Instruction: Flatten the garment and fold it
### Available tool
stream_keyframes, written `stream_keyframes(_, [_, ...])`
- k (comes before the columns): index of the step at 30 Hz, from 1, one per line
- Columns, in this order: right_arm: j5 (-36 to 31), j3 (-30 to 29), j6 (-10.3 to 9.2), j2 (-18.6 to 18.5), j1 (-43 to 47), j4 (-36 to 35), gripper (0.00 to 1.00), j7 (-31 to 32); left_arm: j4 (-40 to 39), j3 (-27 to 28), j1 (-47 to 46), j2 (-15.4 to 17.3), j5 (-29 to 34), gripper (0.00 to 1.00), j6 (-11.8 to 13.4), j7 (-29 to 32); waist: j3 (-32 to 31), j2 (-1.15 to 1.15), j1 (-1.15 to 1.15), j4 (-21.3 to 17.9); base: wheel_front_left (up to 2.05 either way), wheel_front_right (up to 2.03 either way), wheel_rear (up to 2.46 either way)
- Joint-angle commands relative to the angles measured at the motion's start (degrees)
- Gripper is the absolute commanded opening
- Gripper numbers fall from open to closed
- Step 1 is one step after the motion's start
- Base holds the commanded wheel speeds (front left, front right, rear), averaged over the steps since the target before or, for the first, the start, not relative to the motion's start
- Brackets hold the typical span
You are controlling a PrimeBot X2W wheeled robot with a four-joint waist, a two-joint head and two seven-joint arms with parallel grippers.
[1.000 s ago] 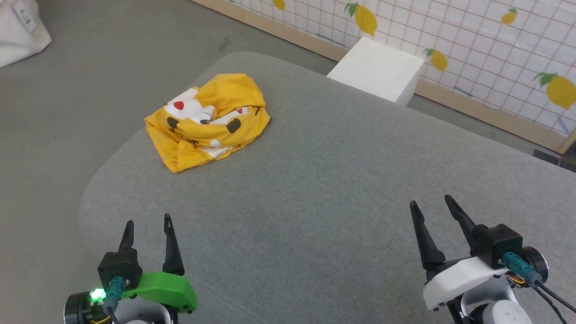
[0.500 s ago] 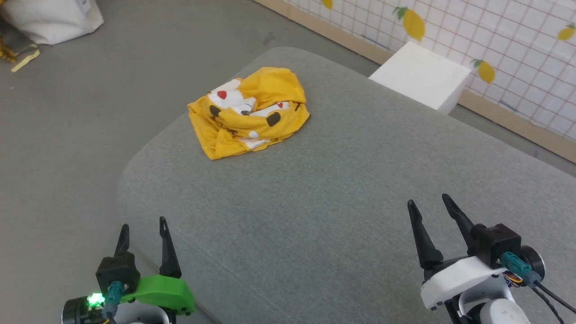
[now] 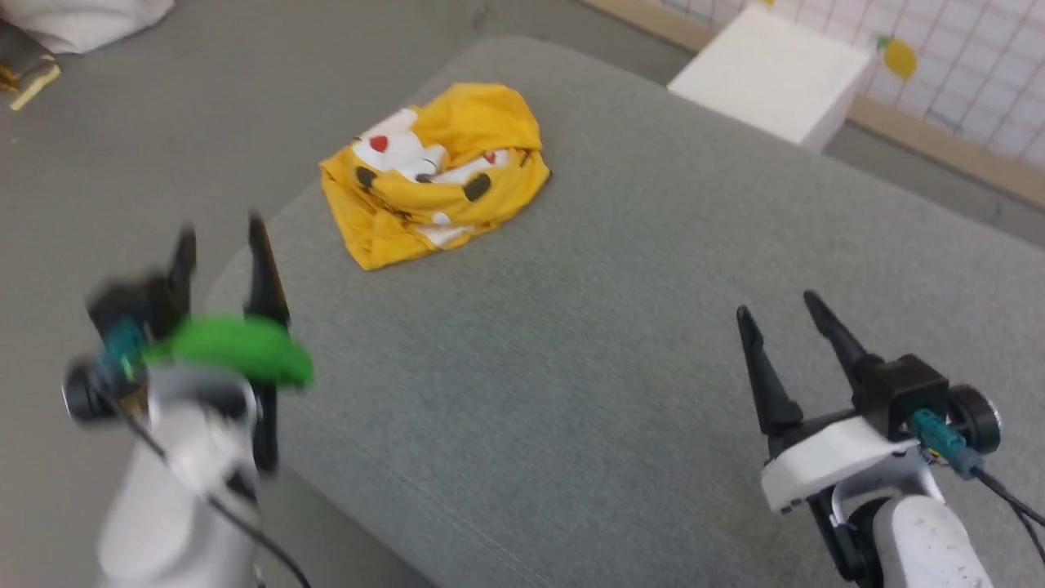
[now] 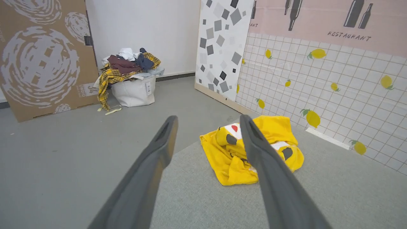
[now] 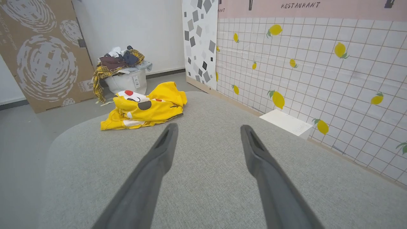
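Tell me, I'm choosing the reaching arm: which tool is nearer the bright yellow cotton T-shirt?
Left. The left tool is below-left of the bright yellow cotton T-shirt in the head view; the right tool is far to its lower right, across the grey fabric cushion.

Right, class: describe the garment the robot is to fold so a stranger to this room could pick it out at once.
Start at the big grey fabric-covered pad with rounded corners. Near its far left corner lies a crumpled bright yellow cotton T-shirt. Its white, red and black cartoon print sets it apart from the plain white block beyond.
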Motion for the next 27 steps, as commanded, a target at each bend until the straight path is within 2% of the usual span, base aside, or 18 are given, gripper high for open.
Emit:
stream_keyframes(1, [-0.8,-0.3,-0.10,-0.1,-0.9,-0.6,1.00,0.3,1.4,-0.1,-3.6,0.9,-1.0,1.00,-1.0,1.5,9.4,0.00,0.00,-7.4,0.00,0.00,0.00])
stream_keyframes(7, [-1.8,0.4,-0.10,-0.1,-5.0,-2.2,1.00,0.7,9.6,1.7,-18.0,6.7,-4.6,1.00,-5.1,11.9,19.3,0.00,0.00,-15.3,0.00,0.00,0.00])
stream_keyframes(10, [-1.8,1.0,-0.10,-0.1,-7.3,-2.7,1.00,0.4,13.1,3.0,-22.8,10.0,-6.6,1.00,-6.0,18.4,23.8,0.00,0.00,-19.3,0.00,0.00,0.00])
stream_keyframes(12, [-1.7,1.1,-0.10,-0.1,-8.7,-2.6,1.00,-0.1,15.2,4.9,-25.2,10.9,-9.6,1.00,-6.1,23.0,26.1,0.00,0.00,-21.7,0.00,0.00,0.00])
stream_keyframes(14, [-1.5,0.9,-0.10,-0.1,-9.8,-2.6,1.00,-0.6,16.9,6.1,-26.7,12.6,-11.2,1.00,-5.7,27.3,28.2,0.00,0.00,-23.8,0.00,0.00,0.00])
stream_keyframes(19, [-0.2,-0.3,-0.10,-0.1,-10.8,-1.5,1.00,-2.2,20.0,8.5,-26.3,15.7,-14.1,1.00,-2.4,37.6,31.5,0.00,0.00,-28.0,0.00,0.00,0.00])
stream_keyframes(27, [2.0,-0.4,-0.10,-0.1,-11.1,1.9,1.00,-5.1,19.3,12.0,-18.5,16.3,-19.7,1.00,3.1,51.6,30.7,0.00,0.00,-30.9,0.00,0.00,0.00])
